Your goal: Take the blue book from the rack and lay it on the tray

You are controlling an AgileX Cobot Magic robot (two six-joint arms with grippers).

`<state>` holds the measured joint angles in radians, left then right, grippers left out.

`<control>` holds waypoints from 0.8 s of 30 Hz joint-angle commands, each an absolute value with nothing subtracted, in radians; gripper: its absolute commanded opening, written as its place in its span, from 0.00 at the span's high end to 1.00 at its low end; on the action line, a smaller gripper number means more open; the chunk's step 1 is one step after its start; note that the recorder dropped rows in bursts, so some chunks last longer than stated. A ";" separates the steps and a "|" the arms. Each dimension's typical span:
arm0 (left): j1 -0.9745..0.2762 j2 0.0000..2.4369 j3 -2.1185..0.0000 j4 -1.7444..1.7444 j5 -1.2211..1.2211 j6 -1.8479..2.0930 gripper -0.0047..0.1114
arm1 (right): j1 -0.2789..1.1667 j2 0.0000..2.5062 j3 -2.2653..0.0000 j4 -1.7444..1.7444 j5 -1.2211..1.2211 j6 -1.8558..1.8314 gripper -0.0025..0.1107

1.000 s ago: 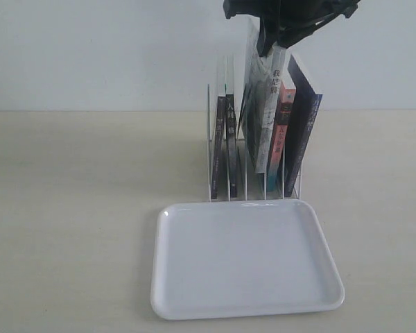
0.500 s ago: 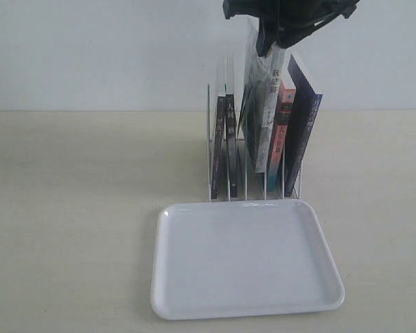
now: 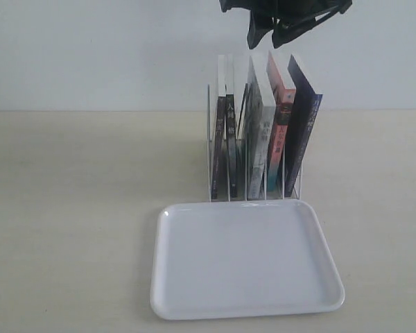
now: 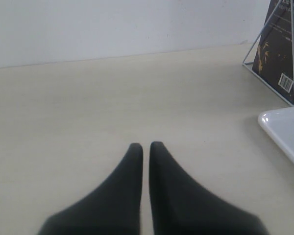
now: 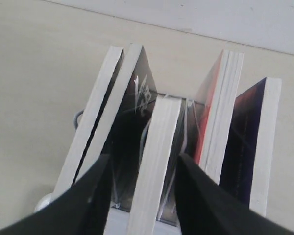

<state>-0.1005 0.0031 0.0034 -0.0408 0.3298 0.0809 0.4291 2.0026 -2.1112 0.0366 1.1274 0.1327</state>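
The blue book (image 3: 302,132) stands in the rightmost slot of the white wire rack (image 3: 209,152), leaning right, its navy cover (image 5: 245,147) seen from above. My right gripper (image 3: 265,40) hangs open just over the rack. Its fingers (image 5: 196,196) straddle the page edge of the grey-spined middle book (image 5: 159,161) without pinching it, two slots away from the blue book. The white tray (image 3: 163,277) lies empty in front of the rack. My left gripper (image 4: 146,146) is shut on nothing, low over the bare table, with the tray's corner (image 4: 284,132) off to one side.
A red-spined book (image 3: 283,125) stands between the grey one and the blue one. Two thin dark books (image 3: 225,139) fill the rack's left slots. A dark back cover with a barcode (image 4: 277,54) shows through the rack wires. A pale wall runs behind the table.
My right gripper opened and rose slightly. The grey-spined book it held lifted and tilted dropped back upright into its slot. The left gripper and the tray stayed put.
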 commanded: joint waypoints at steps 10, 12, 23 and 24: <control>-0.101 0.000 0.000 -0.040 0.314 0.074 0.92 | 0.428 1.940 -2.117 0.026 1.147 0.115 0.62; -0.101 0.000 0.000 -0.040 0.314 0.074 0.92 | 0.428 1.917 -2.117 -0.007 1.159 0.115 0.62; -0.101 0.000 0.000 -0.040 0.314 0.074 0.92 | 0.428 1.884 -2.115 -0.246 1.221 0.115 0.62; -0.101 0.000 0.000 -0.040 0.314 0.074 0.92 | 0.428 1.884 -2.115 -0.246 1.221 0.115 0.62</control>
